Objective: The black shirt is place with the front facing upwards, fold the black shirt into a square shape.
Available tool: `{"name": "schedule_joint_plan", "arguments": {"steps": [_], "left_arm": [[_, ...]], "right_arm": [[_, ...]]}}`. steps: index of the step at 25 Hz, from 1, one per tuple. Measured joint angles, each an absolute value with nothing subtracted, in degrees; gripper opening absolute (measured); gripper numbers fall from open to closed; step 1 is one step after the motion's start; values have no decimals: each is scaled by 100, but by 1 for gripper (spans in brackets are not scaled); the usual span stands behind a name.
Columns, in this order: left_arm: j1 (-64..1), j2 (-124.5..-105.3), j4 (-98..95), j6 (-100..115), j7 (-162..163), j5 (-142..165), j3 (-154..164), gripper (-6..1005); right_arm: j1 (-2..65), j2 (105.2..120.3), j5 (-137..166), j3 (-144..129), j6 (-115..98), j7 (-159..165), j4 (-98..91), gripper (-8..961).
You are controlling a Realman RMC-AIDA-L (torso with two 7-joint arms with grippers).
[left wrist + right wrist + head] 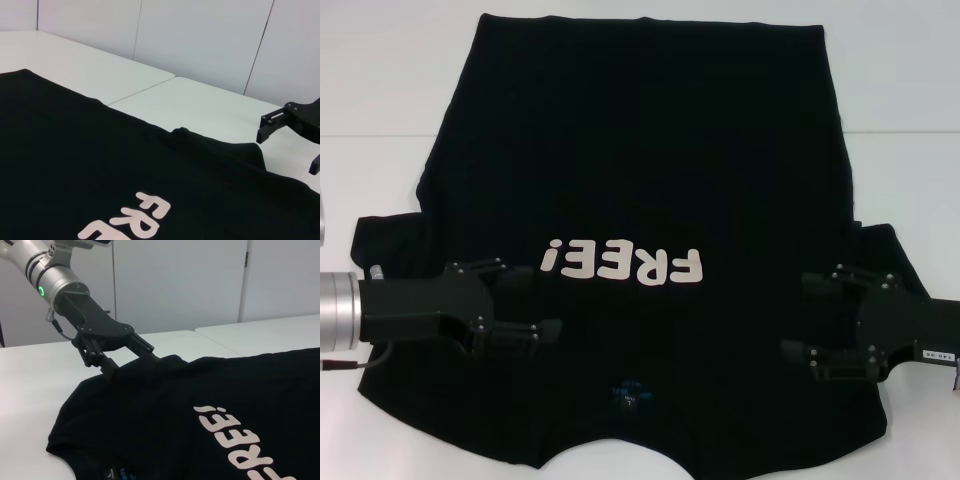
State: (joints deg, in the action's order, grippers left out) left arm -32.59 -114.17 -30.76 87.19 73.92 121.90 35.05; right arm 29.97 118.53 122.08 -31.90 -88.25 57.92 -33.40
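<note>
Reading "FREE!" (623, 265) on black shirt (640, 140).

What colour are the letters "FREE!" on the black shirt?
Cream, on the black shirt; clearest in the head view.

The large plain black short-sleeved cotton T-shirt (640, 180) lies spread flat with its front facing up on the white counter (380, 80). Its collar end is nearest the robot and its straight hem is at the far side. Cream block letters reading "FREE!" (623, 264) run across the chest, upside down in the head view. A small blue neck label (628, 393) shows inside the collar, just below the lettering in that view. Both short sleeves are spread outwards to either side. The cloth lies mostly smooth, with slight rumples at the sleeves and shoulders. Its side edges narrow towards the hem.
</note>
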Motion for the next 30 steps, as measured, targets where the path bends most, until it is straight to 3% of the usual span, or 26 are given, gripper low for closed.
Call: {"name": "schedule_joint_plan", "arguments": {"steps": [8, 20, 30], "left_arm": [[-3281, -11343, -3209, 8717, 9008, 12183, 3373, 935], [-3314, -10742, -3433, 8652, 12731, 12769, 3034, 933], [-3299, -10626, -3585, 7938, 13974, 13497, 2447, 920]], "right_arm": [[2984, 11857, 12208, -3190, -8825, 5820, -3340, 928], [2953, 11838, 12208, -3165, -8725, 6092, -3340, 928], [3012, 11859, 12208, -3190, -8649, 6368, -3340, 928]]}}
